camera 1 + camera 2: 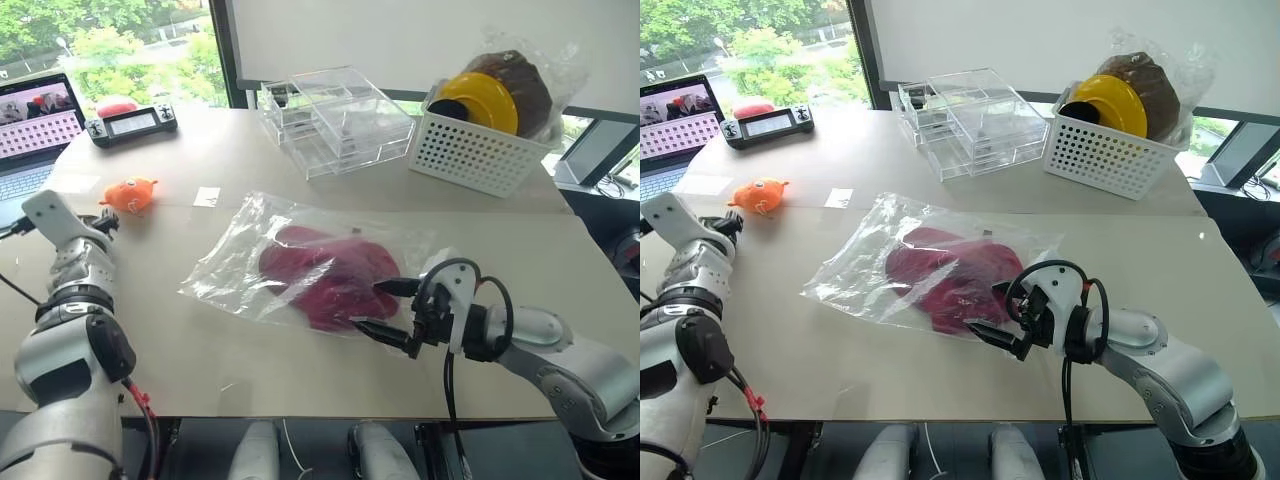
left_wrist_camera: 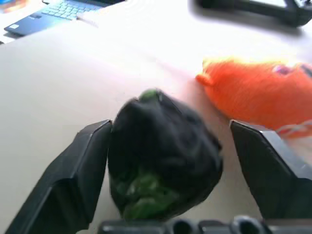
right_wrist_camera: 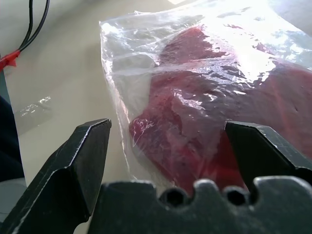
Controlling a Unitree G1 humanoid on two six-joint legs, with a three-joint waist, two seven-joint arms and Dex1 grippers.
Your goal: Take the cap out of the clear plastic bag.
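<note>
crimson fabric cap [image 1: 330, 278] lies flattened inside the clear plastic bag [image 1: 245, 262], mid-counter [image 1: 520, 240]. it looks soft and light, and the film slippery and crinkly, so gripping the cap's brim at the bag's near edge seems best. right pincer [image 1: 385, 310] is at that edge, fingers apart, gripping nothing. left pincer [image 2: 175, 170] is spread near an orange toy [image 1: 130, 193], with a dark lump between its fingers.

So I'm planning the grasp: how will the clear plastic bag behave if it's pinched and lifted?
The clear plastic bag looks thin and crinkled, so it is probably floppy and would sag. Its glossy film may slip between fingers. The cap lies loose inside, so it could slide when the bag tilts.
</note>
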